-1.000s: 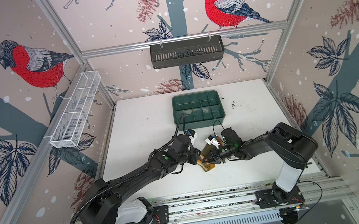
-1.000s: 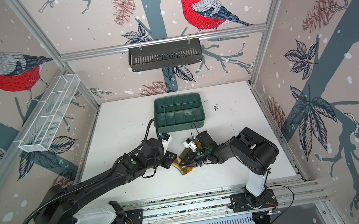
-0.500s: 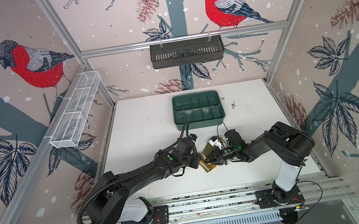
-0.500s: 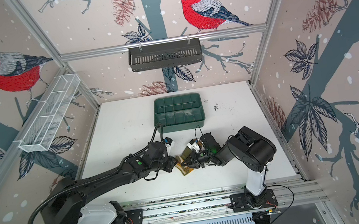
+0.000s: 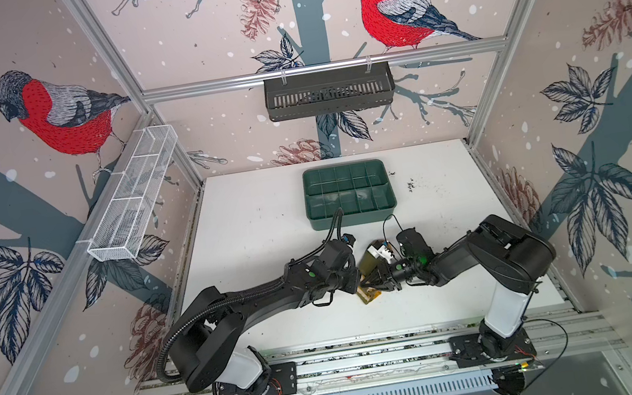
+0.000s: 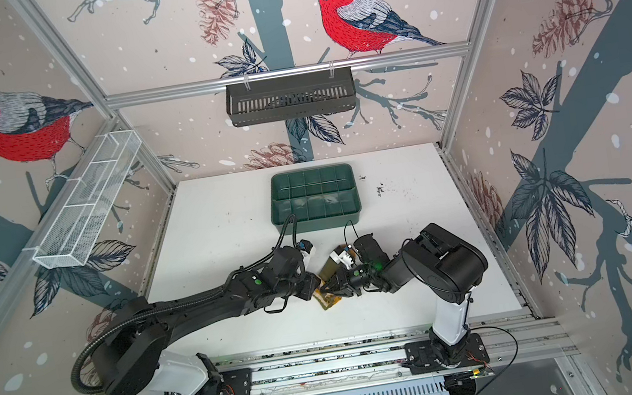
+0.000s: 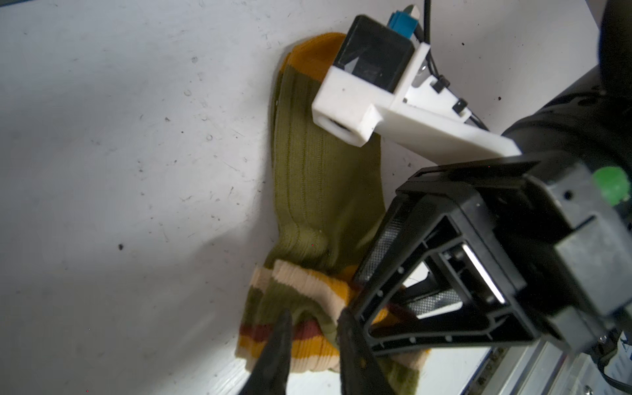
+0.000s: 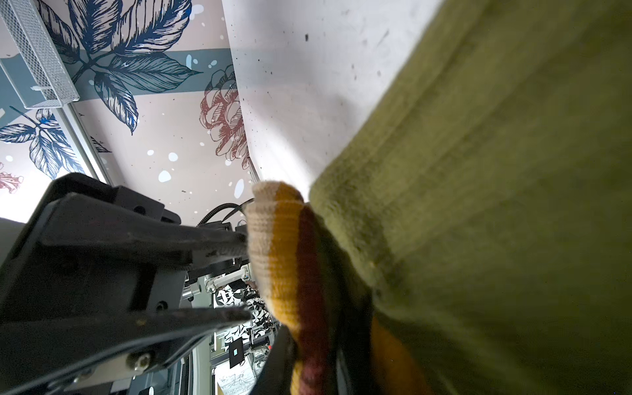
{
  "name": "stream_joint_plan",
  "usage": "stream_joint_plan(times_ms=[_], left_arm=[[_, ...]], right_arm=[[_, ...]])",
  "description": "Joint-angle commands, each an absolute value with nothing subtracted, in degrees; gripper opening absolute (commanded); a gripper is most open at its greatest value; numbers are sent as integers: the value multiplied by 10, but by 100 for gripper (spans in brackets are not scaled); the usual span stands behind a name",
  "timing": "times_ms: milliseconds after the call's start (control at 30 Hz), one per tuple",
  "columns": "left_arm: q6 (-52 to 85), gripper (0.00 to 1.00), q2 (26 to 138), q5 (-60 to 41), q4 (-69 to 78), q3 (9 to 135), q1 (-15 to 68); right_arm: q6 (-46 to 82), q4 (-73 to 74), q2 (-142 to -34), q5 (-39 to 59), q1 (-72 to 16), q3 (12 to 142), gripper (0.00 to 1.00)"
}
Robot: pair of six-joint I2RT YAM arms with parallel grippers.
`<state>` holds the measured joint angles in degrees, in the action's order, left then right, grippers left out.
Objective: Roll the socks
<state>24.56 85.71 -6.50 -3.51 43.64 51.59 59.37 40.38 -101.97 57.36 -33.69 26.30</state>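
The socks [image 7: 325,191] lie on the white table [image 5: 251,224], olive green, orange toe away from the grippers, striped cuff [image 7: 301,290] bunched up. In both top views the socks [image 5: 366,262] [image 6: 326,268] sit between the two arms near the table's front. My left gripper [image 7: 315,318] [image 5: 356,283] is closing on a fold of the striped cuff, its dark fingers narrowly apart. My right gripper [image 8: 314,355] [image 7: 352,295] faces it from the other side and is shut on the same cuff [image 8: 284,260]. The olive sock body [image 8: 496,205] fills most of the right wrist view.
A dark green compartmented tray [image 5: 353,217] stands behind the grippers at the table's middle back. A black slotted basket [image 5: 329,91] hangs on the back wall and a white wire shelf [image 5: 133,194] on the left wall. An aluminium rail [image 5: 371,361] runs along the front.
The left arm's elbow has swung inward toward the table. The right gripper has stayed at the cuff while the left has come down toward it, and the socks have hardly shifted.
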Motion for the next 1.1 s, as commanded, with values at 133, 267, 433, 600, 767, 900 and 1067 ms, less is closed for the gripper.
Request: stream_joint_plan(times_ms=[133,267,433,600,767,900,1067], left_arm=[[245,25,895,-72,-8,453,523],[245,24,928,-83,-27,472,523],[250,23,953,-87,-13,468,523],[251,22,959,-86,-12,467,523],[250,22,964,-86,-11,468,523],[250,22,965,-84,-10,468,523],[251,21,969,-86,-7,473,523]], right_arm=[[562,364,-1013,560,-336,270,19],[539,328,-1004,552,-334,278,20],[486,241,-979,528,-330,298,25],[423,135,-943,494,-326,333,86],[382,70,-903,462,-324,357,98],[358,34,-877,434,-324,366,96],[353,19,-855,431,-323,367,91]])
